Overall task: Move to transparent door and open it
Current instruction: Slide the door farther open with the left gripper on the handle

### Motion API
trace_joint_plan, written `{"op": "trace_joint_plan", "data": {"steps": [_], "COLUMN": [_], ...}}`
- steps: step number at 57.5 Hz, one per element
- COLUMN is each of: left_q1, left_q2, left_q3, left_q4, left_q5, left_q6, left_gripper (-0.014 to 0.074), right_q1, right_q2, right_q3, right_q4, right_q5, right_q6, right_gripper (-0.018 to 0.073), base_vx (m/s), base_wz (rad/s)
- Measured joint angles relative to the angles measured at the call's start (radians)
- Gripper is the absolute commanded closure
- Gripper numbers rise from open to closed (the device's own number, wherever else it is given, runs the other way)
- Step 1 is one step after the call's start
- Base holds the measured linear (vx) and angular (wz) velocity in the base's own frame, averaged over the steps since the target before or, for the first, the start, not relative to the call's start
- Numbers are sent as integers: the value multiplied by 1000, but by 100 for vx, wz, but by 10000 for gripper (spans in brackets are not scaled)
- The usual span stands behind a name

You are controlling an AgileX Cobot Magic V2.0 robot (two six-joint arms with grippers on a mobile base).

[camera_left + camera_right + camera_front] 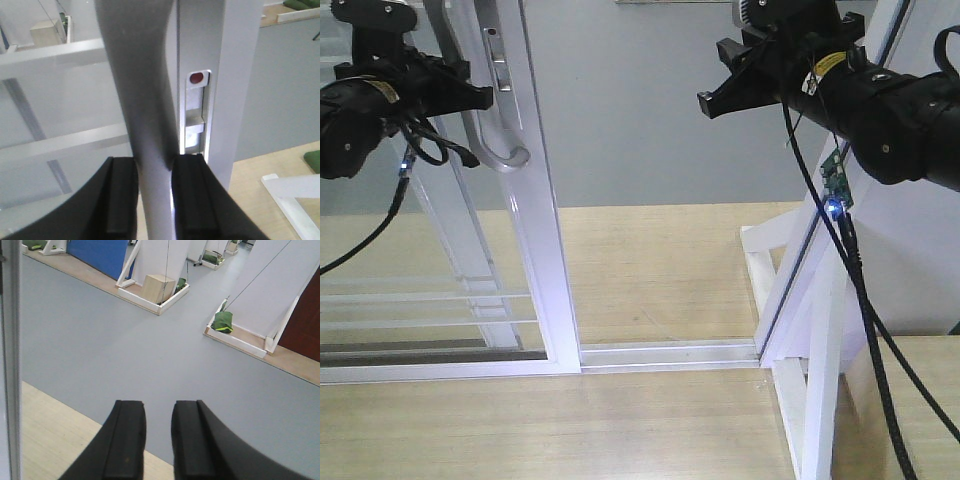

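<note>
The transparent door (535, 200) stands at the left in the front view, a glass panel in a glossy white frame with thin horizontal bars low down. Its grey curved handle (498, 155) sits on the stile. My left gripper (470, 95) is shut on the handle; in the left wrist view the handle (145, 100) runs between my left gripper (154, 167) fingers, beside the lock plate (196, 112). A gap lies between the door stile and the right frame. My right gripper (715, 72) is held high over that gap, open a little and empty, as the right wrist view (158, 407) shows.
A white floor track (670, 352) crosses the wooden floor. A slanted white frame post with braces (800, 270) stands at the right. Grey floor lies beyond. Farther off are a wooden box (157, 287), green items (223, 321) and white partitions.
</note>
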Motion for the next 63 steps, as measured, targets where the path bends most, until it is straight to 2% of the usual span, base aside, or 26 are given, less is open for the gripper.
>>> {"op": "trace_joint_plan", "data": {"steps": [14,28,41,47,54,63], "left_q1": [29,22,96,127,132,132], "left_q2": [-13,-30,-84,-123,-209,-369], "left_q3": [2,2,1,2,53,177], "left_q4": [-39,-25,-18,-18,-18,-17], "left_q5": [43,93,117,169,188,188], "left_q6": [43,105,121,121,121,123], "left_gripper": [311,311,311,311,332,395], "right_q1": [0,0,0,0,0,0], "right_q2": [0,0,0,0,-1,-45], "right_q3": [0,0,0,0,0,2], "right_q4": [0,1,1,1,1,5], "right_q5": [0,3,24,27,47,159], "right_q6": [0,0,0,0,2,13], "right_gripper": [314,314,314,314,316,340], "base_vx": [0,0,0,0,0,0], "base_wz": [0,0,0,0,0,0]}}
